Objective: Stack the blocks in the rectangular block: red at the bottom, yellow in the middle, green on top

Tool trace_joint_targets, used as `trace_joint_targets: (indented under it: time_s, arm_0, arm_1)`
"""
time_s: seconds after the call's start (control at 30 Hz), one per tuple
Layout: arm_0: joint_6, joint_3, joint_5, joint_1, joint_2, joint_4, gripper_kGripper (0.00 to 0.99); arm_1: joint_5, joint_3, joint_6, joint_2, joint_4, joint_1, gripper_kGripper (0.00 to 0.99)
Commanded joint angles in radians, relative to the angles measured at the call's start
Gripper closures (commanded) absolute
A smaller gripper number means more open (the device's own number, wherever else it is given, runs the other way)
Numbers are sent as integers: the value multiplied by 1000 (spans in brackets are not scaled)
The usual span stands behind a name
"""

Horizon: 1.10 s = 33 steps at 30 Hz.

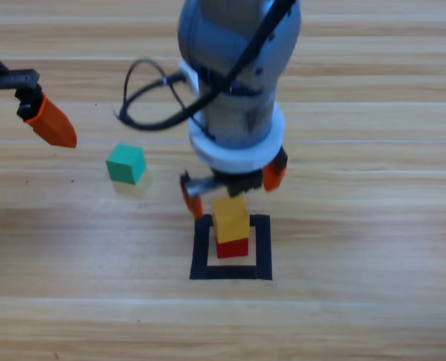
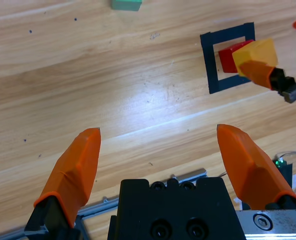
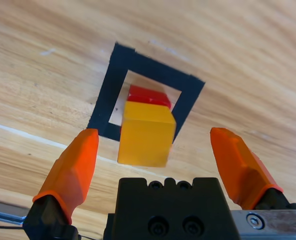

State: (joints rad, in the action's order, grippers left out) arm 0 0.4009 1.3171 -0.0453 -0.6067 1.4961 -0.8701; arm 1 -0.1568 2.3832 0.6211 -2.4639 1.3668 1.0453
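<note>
Right gripper (image 1: pixel 232 186) wide open above yellow (image 1: pixel 230 216) on red (image 1: pixel 232 247); left gripper (image 2: pixel 162 160) open, empty.

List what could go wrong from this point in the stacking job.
1. The right claw hangs open close around the yellow cube sitting on the red cube; a careless retreat could clip it and topple the pair.
2. The yellow cube looks slightly offset on the red, so adding the green cube, still outside the tape square, may tip the stack.

Right gripper (image 1: pixel 232 189) hangs mid-frame, jaws spread wide — left gripper (image 1: pixel 19 124) waits at the left edge, likewise parted.
</note>
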Motion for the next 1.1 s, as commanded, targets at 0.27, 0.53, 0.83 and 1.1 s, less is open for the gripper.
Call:
trace_joint_targets:
  time_s: [0.27, 0.53, 0.83, 1.1]
  arm_0:
    - [-22, 226, 61, 36, 311, -30, 0]
    - [-54, 376, 150, 36, 575, -96, 0]
    - [-88, 450, 160, 35, 716, -101, 19]
    - [-86, 491, 162, 35, 780, -99, 21]
  arm_1:
    - [-76, -197, -172, 364, -77, 1, 0]
    - [140, -1013, -409, 829, -749, -157, 1]
    - [247, -1256, -613, 965, -916, -194, 1]
    - [464, -1283, -756, 919, -900, -186, 4]
